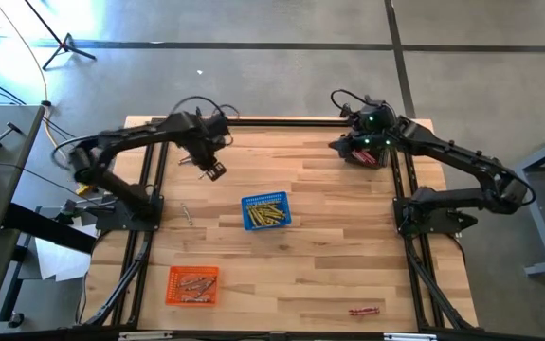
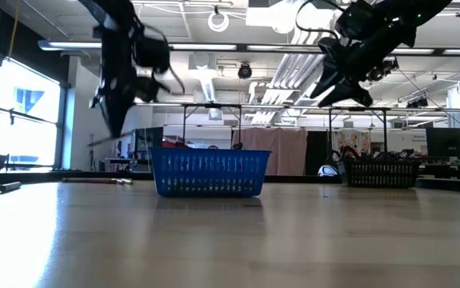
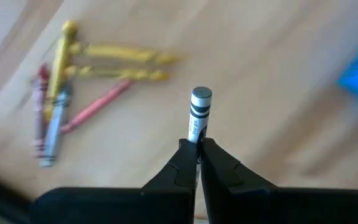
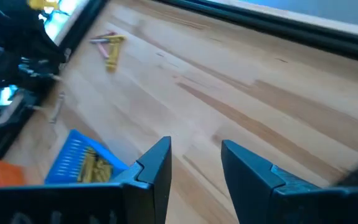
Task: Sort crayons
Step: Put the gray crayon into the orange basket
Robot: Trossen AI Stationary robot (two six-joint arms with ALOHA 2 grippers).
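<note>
The left gripper (image 3: 198,148) is clenched on a grey crayon (image 3: 199,115), which stands up from between the fingertips; in the high view this gripper (image 1: 214,171) hangs above the desk (image 1: 329,246) toward its far left part. Below it on the desk lies a loose cluster of crayons (image 3: 85,87), yellow, red and one grey, some touching one another. The right gripper (image 4: 194,158) is released, its jaws apart with nothing between them, and is held above the far right corner of the desk (image 1: 367,147). A blue basket (image 1: 266,211) sits near the middle of the desk and contains yellow crayons (image 1: 268,215). An orange basket (image 1: 192,285) stands near the near left edge and holds brownish crayons (image 1: 194,282). A red crayon (image 1: 365,311) lies alone close to the near edge on the right side. A dark basket (image 2: 381,172) shows in the low view at the far right of the desk.
</note>
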